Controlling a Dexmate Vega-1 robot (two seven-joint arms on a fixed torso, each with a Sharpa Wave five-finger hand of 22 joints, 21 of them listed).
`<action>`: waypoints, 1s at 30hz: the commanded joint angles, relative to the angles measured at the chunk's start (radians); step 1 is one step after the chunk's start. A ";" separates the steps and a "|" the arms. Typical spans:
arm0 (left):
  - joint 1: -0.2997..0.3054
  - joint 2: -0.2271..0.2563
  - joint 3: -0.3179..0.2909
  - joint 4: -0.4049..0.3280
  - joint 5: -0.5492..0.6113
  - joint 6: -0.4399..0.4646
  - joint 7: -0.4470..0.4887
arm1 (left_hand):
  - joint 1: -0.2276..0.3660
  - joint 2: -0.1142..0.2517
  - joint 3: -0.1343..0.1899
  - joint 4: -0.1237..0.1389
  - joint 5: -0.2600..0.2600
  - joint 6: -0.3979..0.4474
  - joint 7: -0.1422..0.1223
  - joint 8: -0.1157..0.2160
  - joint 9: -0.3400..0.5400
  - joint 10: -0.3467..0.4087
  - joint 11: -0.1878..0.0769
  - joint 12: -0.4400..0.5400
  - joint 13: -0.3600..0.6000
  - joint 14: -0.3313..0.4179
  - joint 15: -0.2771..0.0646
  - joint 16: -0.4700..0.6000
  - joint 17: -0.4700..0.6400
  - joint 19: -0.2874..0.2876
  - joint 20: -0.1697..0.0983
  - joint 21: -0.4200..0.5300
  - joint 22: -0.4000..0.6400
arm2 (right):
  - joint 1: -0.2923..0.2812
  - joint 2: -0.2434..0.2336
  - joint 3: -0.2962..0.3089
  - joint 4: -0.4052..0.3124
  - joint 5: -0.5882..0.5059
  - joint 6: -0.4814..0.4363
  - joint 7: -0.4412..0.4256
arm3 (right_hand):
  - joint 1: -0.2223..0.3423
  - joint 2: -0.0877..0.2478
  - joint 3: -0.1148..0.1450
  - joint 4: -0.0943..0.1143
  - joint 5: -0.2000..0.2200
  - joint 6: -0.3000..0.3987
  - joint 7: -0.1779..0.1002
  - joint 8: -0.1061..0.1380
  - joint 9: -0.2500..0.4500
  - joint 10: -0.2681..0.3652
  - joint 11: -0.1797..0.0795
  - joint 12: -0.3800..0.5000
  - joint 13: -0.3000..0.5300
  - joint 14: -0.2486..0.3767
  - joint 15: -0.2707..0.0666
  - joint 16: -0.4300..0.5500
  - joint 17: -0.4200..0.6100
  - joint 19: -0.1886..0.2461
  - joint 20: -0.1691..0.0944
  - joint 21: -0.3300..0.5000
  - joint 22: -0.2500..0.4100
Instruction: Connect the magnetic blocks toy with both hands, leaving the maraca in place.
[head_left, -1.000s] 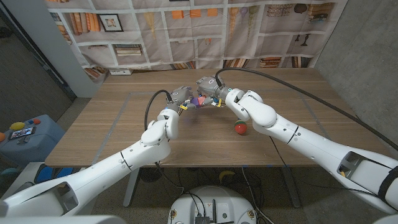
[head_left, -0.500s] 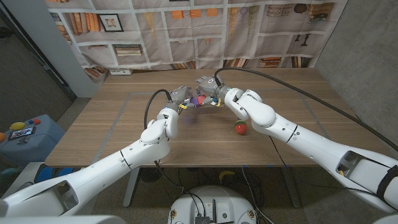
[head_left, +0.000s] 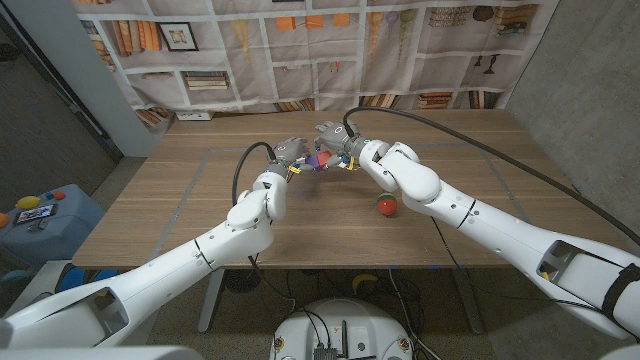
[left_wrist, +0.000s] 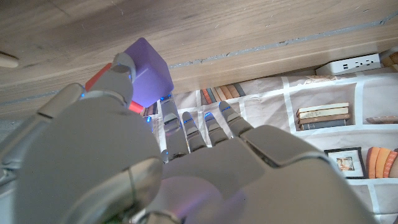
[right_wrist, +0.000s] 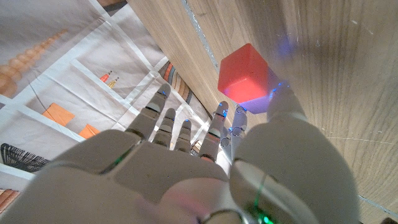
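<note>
now blocks (head_left: 319, 160) – both hands, midair

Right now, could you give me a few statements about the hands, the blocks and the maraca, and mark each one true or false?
1. Both hands meet over the far middle of the table. True: the left hand and the right hand face each other there.
2. The left hand holds a purple block. True.
3. The right hand is empty. False: it holds a red block.
4. The maraca lies between the two hands. False: it lies on the table nearer the robot, beside the right arm.
5. The maraca is blue. False: it is red.
</note>
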 joint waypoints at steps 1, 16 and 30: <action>-0.013 -0.002 0.005 0.014 -0.006 -0.007 -0.007 | 0.010 0.017 -0.001 0.006 0.003 0.140 -0.080 0.005 0.016 0.008 -0.001 -0.002 0.002 0.006 -0.004 0.005 0.002 0.008 0.003 0.003 0.003 | 0.009 0.011 -0.007 0.002 -0.012 -0.017 0.034 | -0.015 0.001 -0.004 -0.004 0.010 -0.040 -0.003 -0.019 -0.003 -0.021 0.006 -0.002 0.006 -0.022 0.013 -0.010 0.003 -0.016 0.010 -0.002 0.004; -0.027 0.016 0.010 0.003 0.000 0.000 -0.041 | 0.011 0.017 -0.003 0.006 0.004 0.143 -0.080 0.005 0.018 0.007 -0.001 -0.003 0.002 0.005 -0.003 0.004 0.002 0.008 0.003 0.003 0.003 | 0.046 0.025 -0.015 0.012 -0.018 -0.026 0.147 | -0.049 -0.001 -0.006 0.000 0.029 -0.237 0.040 -0.115 -0.017 -0.163 0.073 -0.008 0.012 -0.119 0.079 -0.055 0.009 -0.103 0.051 -0.004 0.004; -0.034 0.052 0.003 -0.031 0.015 0.000 -0.084 | 0.012 0.018 -0.006 0.006 0.004 0.141 -0.081 0.004 0.019 0.007 -0.001 -0.003 0.002 0.005 -0.003 0.003 0.002 0.007 0.003 0.002 0.003 | 0.059 0.016 -0.002 0.005 0.035 -0.010 0.194 | -0.088 0.005 -0.014 0.013 0.033 -0.307 0.056 -0.152 -0.018 -0.210 0.092 -0.005 0.014 -0.158 0.102 -0.066 0.013 -0.144 0.064 -0.006 0.004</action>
